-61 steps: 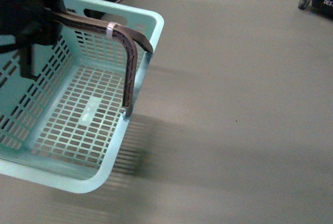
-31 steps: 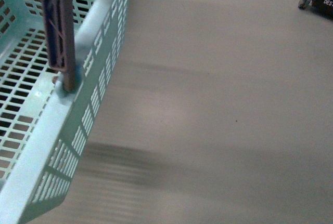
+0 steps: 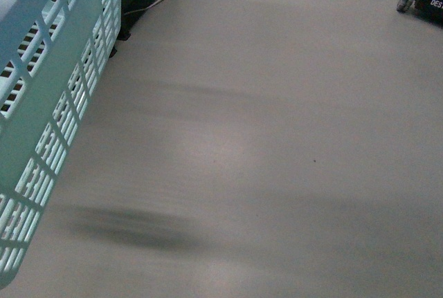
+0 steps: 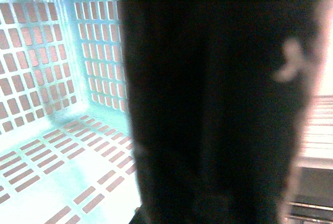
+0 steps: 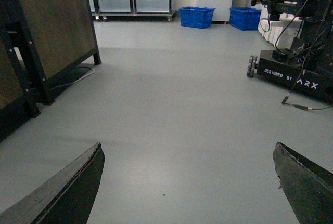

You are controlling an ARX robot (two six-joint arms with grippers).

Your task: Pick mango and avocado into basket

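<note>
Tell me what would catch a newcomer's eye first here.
The pale teal basket fills the front view's left edge, its slotted wall seen from outside, a shadow on the grey floor beside it. The left wrist view shows its lattice inside with no fruit, half hidden by a dark blurred shape. The right gripper stands open above the floor, two blue crates by the far wall.

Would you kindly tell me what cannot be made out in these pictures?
- Mango and avocado: in no view.
- Basket: front view, cut off by the left edge; only its outer wall shows.
- Left gripper: left wrist view, a dark blurred mass blocks it; grip cannot be told.
</note>
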